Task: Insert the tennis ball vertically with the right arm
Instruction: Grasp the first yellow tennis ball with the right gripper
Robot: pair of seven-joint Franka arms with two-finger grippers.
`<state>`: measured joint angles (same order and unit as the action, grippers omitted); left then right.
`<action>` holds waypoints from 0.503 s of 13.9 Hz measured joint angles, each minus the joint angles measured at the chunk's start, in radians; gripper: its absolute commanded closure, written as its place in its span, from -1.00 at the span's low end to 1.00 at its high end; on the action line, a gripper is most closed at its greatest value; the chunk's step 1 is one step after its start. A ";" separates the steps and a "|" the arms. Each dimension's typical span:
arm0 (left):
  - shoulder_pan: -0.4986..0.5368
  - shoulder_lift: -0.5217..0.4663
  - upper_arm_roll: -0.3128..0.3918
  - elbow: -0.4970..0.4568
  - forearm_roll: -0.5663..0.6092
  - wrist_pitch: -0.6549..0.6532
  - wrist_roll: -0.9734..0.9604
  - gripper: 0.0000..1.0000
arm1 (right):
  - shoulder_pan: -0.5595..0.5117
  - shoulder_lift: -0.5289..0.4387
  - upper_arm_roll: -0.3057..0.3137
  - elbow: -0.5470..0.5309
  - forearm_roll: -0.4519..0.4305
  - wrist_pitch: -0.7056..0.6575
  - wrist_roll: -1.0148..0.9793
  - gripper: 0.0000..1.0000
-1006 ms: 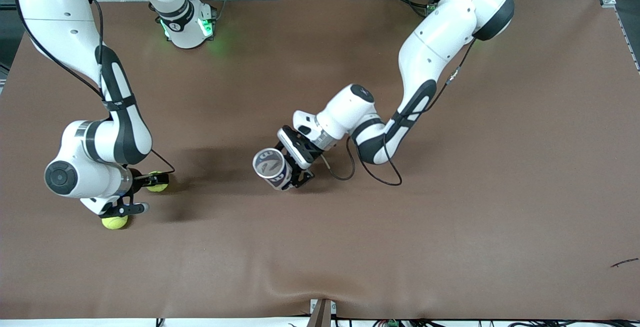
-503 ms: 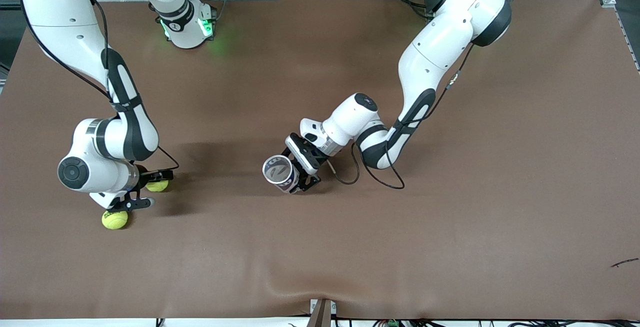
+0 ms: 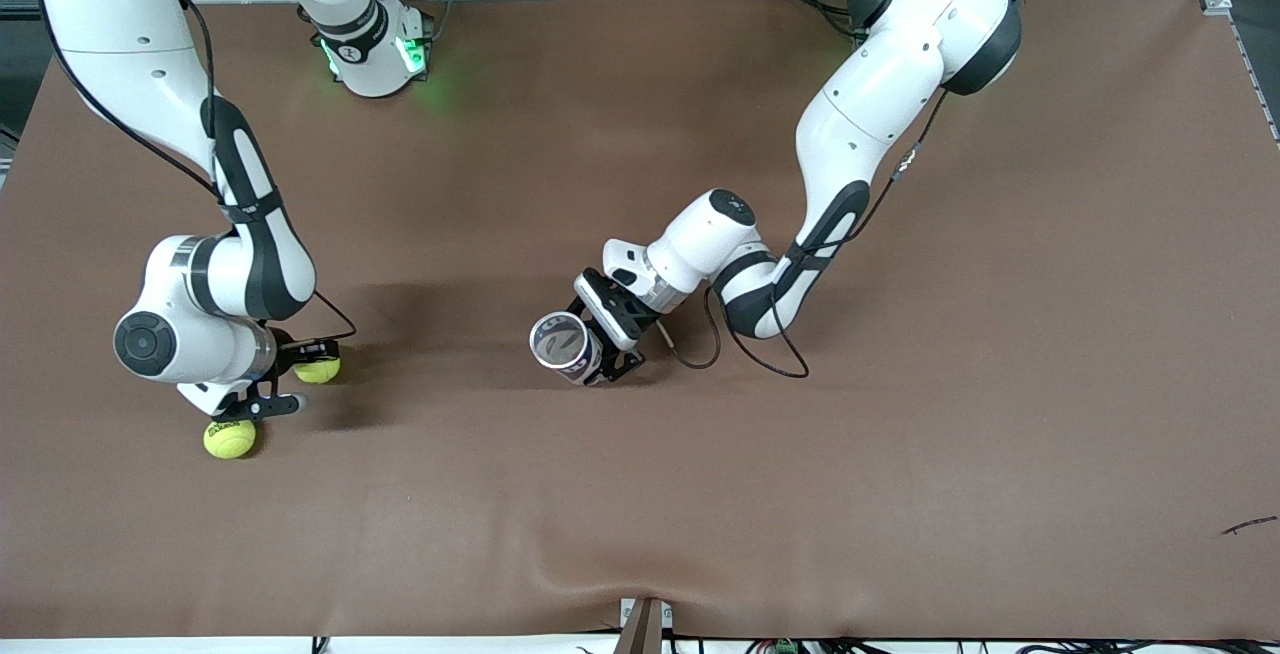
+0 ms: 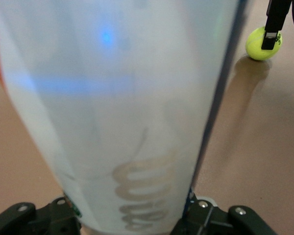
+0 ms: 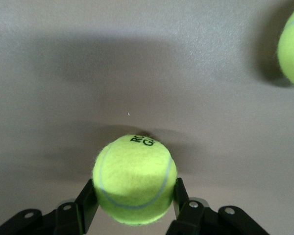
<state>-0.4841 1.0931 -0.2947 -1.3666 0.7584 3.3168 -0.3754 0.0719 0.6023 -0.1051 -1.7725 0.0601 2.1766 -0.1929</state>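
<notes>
Right jaws are clamped on a tennis ball (image 3: 318, 370) (image 5: 134, 178), one black finger on each side of it, low over the brown counter (image 3: 900, 434). I cannot tell whether the ball is touching the surface. In the front view this grip sits at about 8 o'clock from the counter's middle, with the right arm (image 3: 215, 279) reaching down to it from its base at 11 o'clock. A second ball (image 3: 229, 438) (image 5: 293, 46) lies loose on the counter at 7 o'clock from the held one, nearer the front camera and just apart from the fingers. Near the counter's middle, the left jaws grip a printed white tube (image 3: 560, 344) (image 4: 127, 122), its open mouth facing up. The left arm (image 3: 860, 124) comes in from 1 o'clock.
</notes>
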 measured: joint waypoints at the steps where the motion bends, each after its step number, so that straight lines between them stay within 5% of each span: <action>1: 0.000 0.001 0.003 -0.003 0.005 0.008 0.000 -0.44 | 0.000 -0.002 0.000 0.005 0.000 0.002 0.000 1.00; 4: 0.000 0.011 0.026 -0.016 0.014 0.059 0.000 -0.45 | 0.002 -0.018 0.002 0.038 0.000 -0.029 -0.016 1.00; 7: -0.001 0.022 0.029 -0.019 0.015 0.072 0.002 -0.45 | 0.007 -0.044 0.022 0.151 0.005 -0.239 -0.027 0.92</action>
<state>-0.4852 1.1149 -0.2660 -1.3860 0.7735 3.3892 -0.3734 0.0789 0.5580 -0.0835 -1.6218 0.0652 1.9372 -0.2198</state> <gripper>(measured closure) 0.273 0.344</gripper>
